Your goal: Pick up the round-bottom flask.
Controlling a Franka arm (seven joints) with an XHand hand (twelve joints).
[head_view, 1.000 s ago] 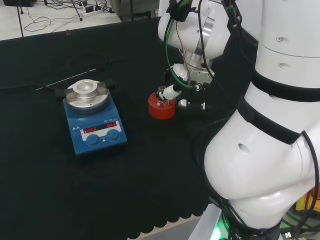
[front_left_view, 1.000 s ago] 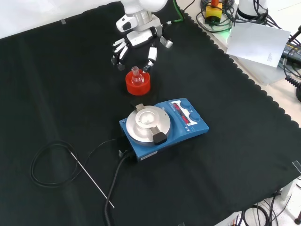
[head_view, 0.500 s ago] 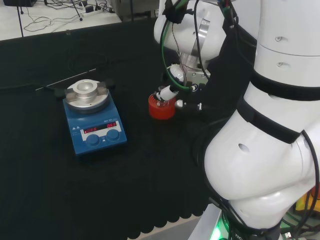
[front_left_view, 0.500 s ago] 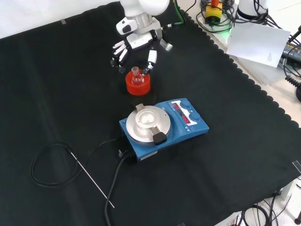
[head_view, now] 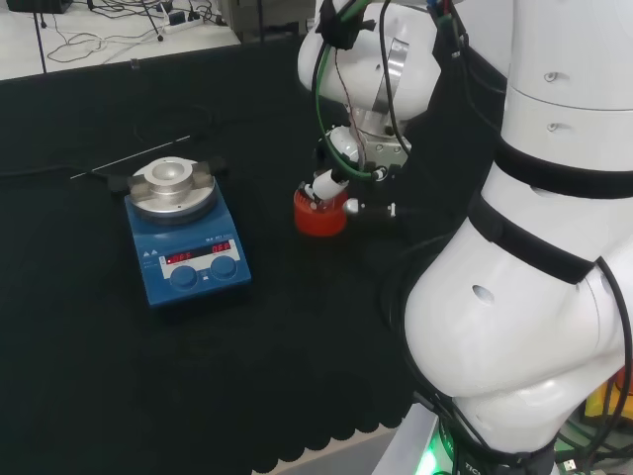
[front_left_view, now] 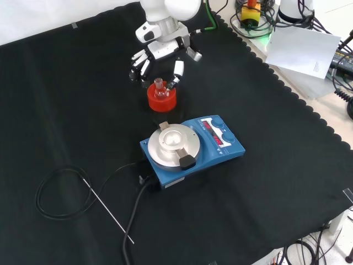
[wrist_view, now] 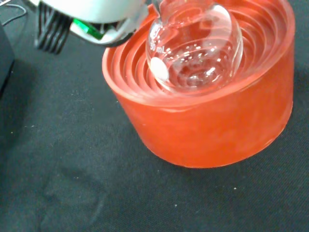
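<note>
The clear round-bottom flask [front_left_view: 159, 88] stands neck up in a red ribbed ring stand [front_left_view: 161, 99] on the black cloth. In the wrist view its glass bulb [wrist_view: 195, 46] rests in the stand's ribbed hollow [wrist_view: 212, 121], with a blurred white part of the hand [wrist_view: 96, 12] beside it. In the front view the hand [front_left_view: 157, 52] hovers just behind the flask, its fingers [front_left_view: 139, 59] on one side of the neck and its thumb [front_left_view: 177, 72] on the other, spread and apart from the glass. In the head view the hand [head_view: 331, 181] reaches over the stand [head_view: 319, 215] from the right.
A blue hotplate stirrer [front_left_view: 190, 146] with a round silver top stands near the stand in the front view. A black cable [front_left_view: 60, 190] and a thin metal rod [front_left_view: 107, 210] lie on the cloth at the lower left. The cloth's scalloped edge [front_left_view: 309, 110] runs along the right.
The hand has come a little closer over the flask and stand, shifting leftward in the head view. Flask and stand have not moved.
</note>
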